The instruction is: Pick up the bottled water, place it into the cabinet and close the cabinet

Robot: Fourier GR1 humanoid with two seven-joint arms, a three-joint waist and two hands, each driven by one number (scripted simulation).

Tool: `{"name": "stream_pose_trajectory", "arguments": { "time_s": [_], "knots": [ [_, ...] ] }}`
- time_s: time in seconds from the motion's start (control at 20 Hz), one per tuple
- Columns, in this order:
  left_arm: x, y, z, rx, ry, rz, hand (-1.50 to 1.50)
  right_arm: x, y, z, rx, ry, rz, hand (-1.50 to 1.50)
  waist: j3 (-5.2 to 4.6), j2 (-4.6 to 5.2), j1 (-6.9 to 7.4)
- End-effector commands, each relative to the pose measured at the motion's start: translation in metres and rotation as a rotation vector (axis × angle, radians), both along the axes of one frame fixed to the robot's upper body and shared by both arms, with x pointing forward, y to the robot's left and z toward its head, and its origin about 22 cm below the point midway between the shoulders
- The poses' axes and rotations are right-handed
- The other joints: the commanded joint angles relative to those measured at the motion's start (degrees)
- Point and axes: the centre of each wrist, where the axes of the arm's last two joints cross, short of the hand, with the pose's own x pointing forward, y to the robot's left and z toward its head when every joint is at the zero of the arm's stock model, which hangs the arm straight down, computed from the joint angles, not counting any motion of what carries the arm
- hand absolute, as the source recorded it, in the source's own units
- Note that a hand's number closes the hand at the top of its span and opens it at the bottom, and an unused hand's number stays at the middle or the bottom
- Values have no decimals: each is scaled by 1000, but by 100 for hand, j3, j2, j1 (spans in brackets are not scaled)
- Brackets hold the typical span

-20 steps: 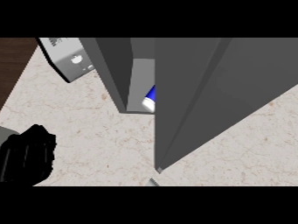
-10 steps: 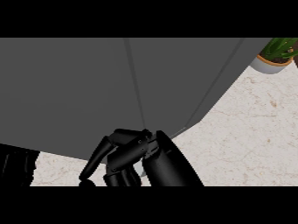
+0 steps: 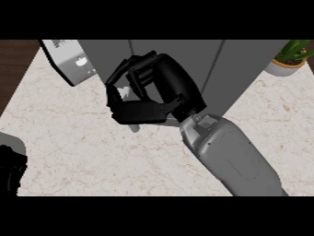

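Here, the right hand has its fingers curled in, with nothing clearly in them. It touches the grey cabinet just behind it. The bottle is hidden. The left hand is well apart, low down.

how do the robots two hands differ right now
Place: the right hand is mid-view in front of the grey cabinet, while the left hand sits low at the view's lower-left edge.
Visibility: the right hand shows whole, fingers curled, with its grey forearm behind it; the left hand is partly cut off by the edge.
Both hands are black.
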Motion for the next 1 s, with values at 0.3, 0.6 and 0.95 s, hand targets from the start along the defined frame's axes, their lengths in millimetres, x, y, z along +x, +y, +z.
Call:
{"name": "stream_pose_trajectory", "arguments": {
  "time_s": [0.3,0.6,0.95],
  "knots": [
    [5,9,17,6,-12,-7,150,76,-47,-22,-26,43,-31,150,5,45,-15],
    [3,10,19,15,-29,-14,150,85,-68,-30,-34,15,-52,150,4,73,36],
    [15,6,20,6,-29,-36,150,92,-68,-26,-20,7,-23,150,0,98,-6]
  ]
}}
